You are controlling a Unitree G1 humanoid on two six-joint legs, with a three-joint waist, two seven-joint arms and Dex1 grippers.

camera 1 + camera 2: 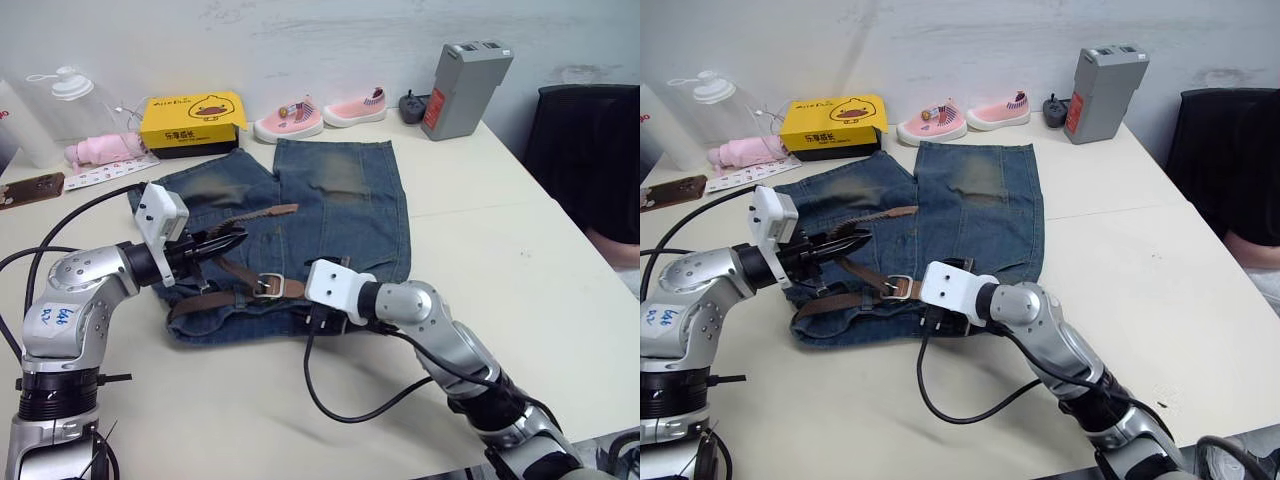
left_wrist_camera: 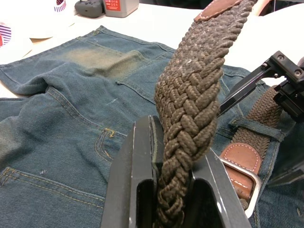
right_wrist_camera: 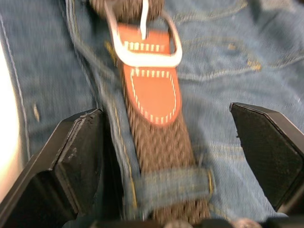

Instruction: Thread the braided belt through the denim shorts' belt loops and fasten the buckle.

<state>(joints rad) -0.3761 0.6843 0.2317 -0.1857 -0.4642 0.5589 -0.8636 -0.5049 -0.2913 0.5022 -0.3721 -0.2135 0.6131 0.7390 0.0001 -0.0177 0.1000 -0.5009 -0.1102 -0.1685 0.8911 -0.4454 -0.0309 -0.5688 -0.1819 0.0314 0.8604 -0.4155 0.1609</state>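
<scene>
The denim shorts point(image 1: 340, 200) lie flat on the table, waistband towards me. The braided belt point(image 2: 190, 109) runs along the waistband and rises in a free length to its brown leather tip point(image 1: 280, 210). My left gripper point(image 1: 225, 243) is shut on that raised length, just above the waistband's left part. The silver buckle point(image 3: 142, 52) lies on the waistband, with a brown leather tab to the right of it. My right gripper point(image 3: 166, 118) is open low over the waistband, one finger on each side of the belt where it passes under a belt loop point(image 3: 173, 184).
Along the back stand a yellow box point(image 1: 192, 122), two pink shoes point(image 1: 290, 120), a grey box point(image 1: 464, 88) and a clear bottle point(image 1: 70, 95). A pink bundle point(image 1: 100, 150) and a phone point(image 1: 30, 190) lie far left. A black chair point(image 1: 590, 160) stands right of the table.
</scene>
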